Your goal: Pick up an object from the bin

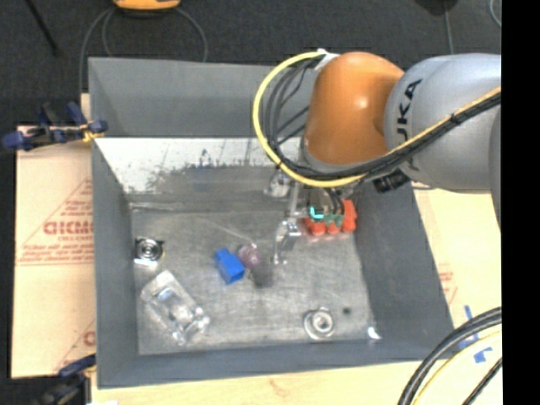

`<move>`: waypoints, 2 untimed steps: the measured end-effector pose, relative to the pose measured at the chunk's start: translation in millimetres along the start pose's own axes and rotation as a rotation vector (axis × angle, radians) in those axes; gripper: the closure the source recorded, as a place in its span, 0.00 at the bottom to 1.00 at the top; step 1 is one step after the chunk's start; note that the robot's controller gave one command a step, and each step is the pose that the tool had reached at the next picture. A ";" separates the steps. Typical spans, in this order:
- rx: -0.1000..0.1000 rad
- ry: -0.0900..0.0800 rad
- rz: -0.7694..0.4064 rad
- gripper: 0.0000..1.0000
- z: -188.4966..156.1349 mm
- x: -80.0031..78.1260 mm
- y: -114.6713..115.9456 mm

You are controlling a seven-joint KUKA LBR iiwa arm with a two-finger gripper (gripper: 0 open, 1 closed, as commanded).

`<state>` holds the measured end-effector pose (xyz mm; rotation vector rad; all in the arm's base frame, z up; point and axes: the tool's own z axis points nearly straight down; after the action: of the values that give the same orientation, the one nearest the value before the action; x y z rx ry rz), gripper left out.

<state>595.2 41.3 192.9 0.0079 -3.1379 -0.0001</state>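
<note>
My gripper (284, 241) hangs low over the middle of the bin floor, under the orange wrist cover. Just to its left lies a small pale purple, partly clear thing (250, 256), with a dark shadow beside it. A blue block (228, 266) lies touching that thing's left side. Close on the gripper's right sits a red and green thing (332, 218), partly hidden by the arm. I see nothing held in the gripper.
A clear plastic container (175, 309) lies tilted at the front left. A round metal piece (149, 250) sits at the left wall, and another metal ring (319, 323) near the front right. The arm covers the bin's back right.
</note>
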 end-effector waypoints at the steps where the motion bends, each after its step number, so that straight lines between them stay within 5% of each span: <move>1: -0.003 -0.015 0.130 0.00 119.7 -1.3 32.7; 2: -0.003 -0.005 0.305 0.00 91.6 18.9 37.9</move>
<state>575.8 79.0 101.3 -0.4690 -3.1074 -0.0037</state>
